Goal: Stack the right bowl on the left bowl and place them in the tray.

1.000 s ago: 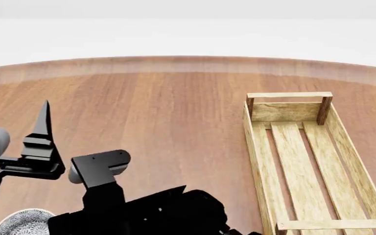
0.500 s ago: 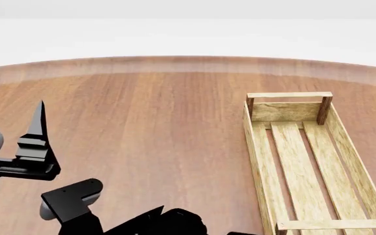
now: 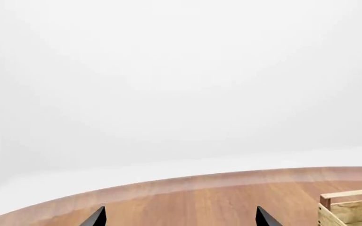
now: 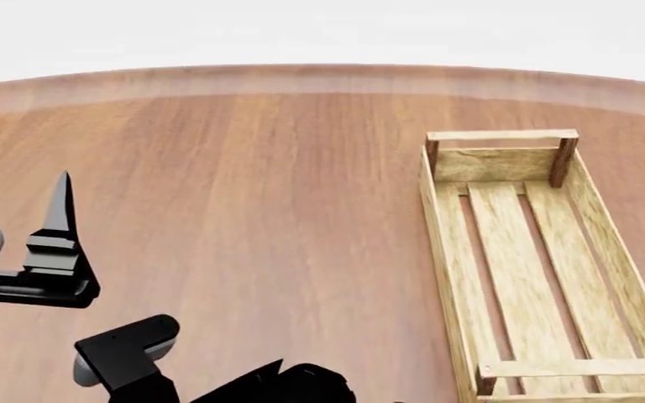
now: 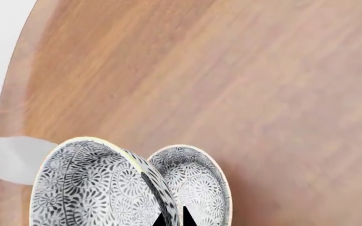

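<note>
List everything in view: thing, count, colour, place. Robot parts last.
Table: one, reddish-brown wood, round-edged, under everything.
Tray: one, light-wood crate with darker corner posts, on the table at the head view's right, nothing in it.
Bowls: two, white with grey floral print, seen only by the right wrist camera, one tilted against the other near the table edge.
Left gripper: black, fingertips apart, holding nothing.
Right gripper: black, fingertips together at the tilted bowl's rim.
</note>
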`<state>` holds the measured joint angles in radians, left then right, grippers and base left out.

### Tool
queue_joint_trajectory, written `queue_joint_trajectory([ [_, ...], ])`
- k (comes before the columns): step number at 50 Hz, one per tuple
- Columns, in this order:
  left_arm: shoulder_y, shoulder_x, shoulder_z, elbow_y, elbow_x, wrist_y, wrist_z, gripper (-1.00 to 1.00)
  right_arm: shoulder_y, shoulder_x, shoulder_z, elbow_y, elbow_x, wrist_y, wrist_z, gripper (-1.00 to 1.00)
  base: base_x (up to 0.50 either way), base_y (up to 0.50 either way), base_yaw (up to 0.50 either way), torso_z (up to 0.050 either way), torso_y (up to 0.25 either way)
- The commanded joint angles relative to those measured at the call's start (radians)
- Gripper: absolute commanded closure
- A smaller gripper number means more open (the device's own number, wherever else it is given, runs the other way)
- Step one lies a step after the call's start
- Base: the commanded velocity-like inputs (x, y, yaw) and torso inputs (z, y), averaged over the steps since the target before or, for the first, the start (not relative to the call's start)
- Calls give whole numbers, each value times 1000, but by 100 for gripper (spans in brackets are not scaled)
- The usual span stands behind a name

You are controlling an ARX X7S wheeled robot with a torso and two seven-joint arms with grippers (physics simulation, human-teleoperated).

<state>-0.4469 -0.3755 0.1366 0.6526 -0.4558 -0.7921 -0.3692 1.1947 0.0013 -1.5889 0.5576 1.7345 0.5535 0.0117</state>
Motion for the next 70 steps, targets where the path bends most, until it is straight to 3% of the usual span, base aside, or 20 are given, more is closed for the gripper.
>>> queue_joint_trajectory([
  [1, 4, -5, 8, -4, 8, 13, -3, -100, 6, -1, 11, 1, 2, -3, -12, 100, 0, 0, 0, 0, -250],
  [21, 4, -17, 24, 3, 12, 24, -1, -100, 26, -1, 12, 8, 4, -33, -21, 100, 0, 0, 0, 0, -52],
  [38, 6, -25, 39, 2, 11, 19, 0, -100, 22, -1, 12, 4, 0, -32, -25, 100, 0, 0, 0, 0, -242],
  [49, 20, -24, 22, 4, -1, 46, 6, -100, 16, -1, 10, -5, -8, -30, -32, 100, 0, 0, 0, 0, 0],
  [50, 20, -25, 22, 4, 0, 46, 5, -100, 19, -1, 10, -15, -16, -35, -34, -100, 0, 0, 0, 0, 0],
  [70, 29, -27, 19, 1, -8, 58, 2, -100, 3, -1, 16, -6, -45, -67, 4, -100, 0, 0, 0, 0, 0],
])
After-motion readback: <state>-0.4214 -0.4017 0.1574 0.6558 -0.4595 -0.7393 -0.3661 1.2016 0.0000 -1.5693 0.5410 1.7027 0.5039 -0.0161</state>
